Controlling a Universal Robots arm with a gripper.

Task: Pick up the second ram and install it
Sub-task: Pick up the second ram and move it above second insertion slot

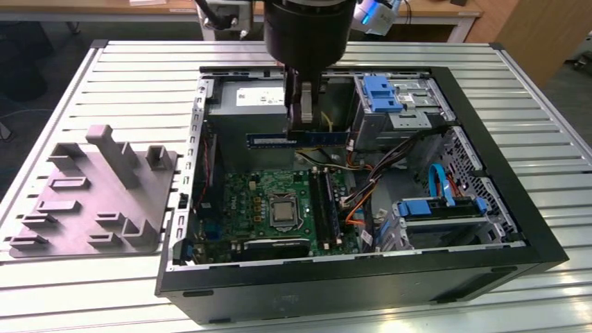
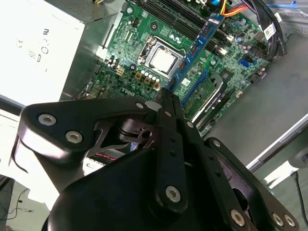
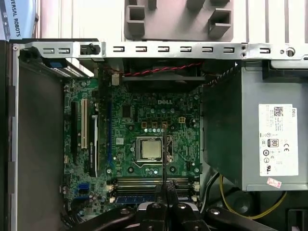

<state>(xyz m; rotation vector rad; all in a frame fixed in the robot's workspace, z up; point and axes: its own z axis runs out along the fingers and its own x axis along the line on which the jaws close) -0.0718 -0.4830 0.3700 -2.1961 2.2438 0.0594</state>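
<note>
Here we go: the gripper (image 1: pixel 301 129) hangs over the open computer case (image 1: pixel 370 277), jaws pressed together on the second ram (image 1: pixel 270 140), pinching it near the middle of its long top edge. The ram is in the air, clear of the motherboard (image 1: pixel 242 201). In the exterior view it sits at 12 o'clock from the processor socket (image 1: pixel 280 210), just in front of the grey power-supply box (image 1: pixel 242 103). In the second wrist view the blue-green strip (image 2: pixel 198 45) runs straight out from the gripper (image 2: pixel 166 96) over the board.

Now the worry. The memory slots (image 1: pixel 324 201) lie at 3 o'clock from the socket and run 12 to 6, while the ram lies 9 to 3, crosswise to them. In the first wrist view its thin edge (image 3: pixel 163 159) crosses the slots (image 3: pixel 144 183) square-on. Lowered like that, I'd judge it lands across the slot walls or on the socket instead of seating.

The grip is a narrow pinch on a thin board, so any nudge could swivel it. One slot looks to hold a bluish stick (image 3: pixel 134 198) already, so a small sideways error could bring the ram down on that. The cables (image 1: pixel 365 173) bunched at 2 o'clock from the slots could catch an end
</note>
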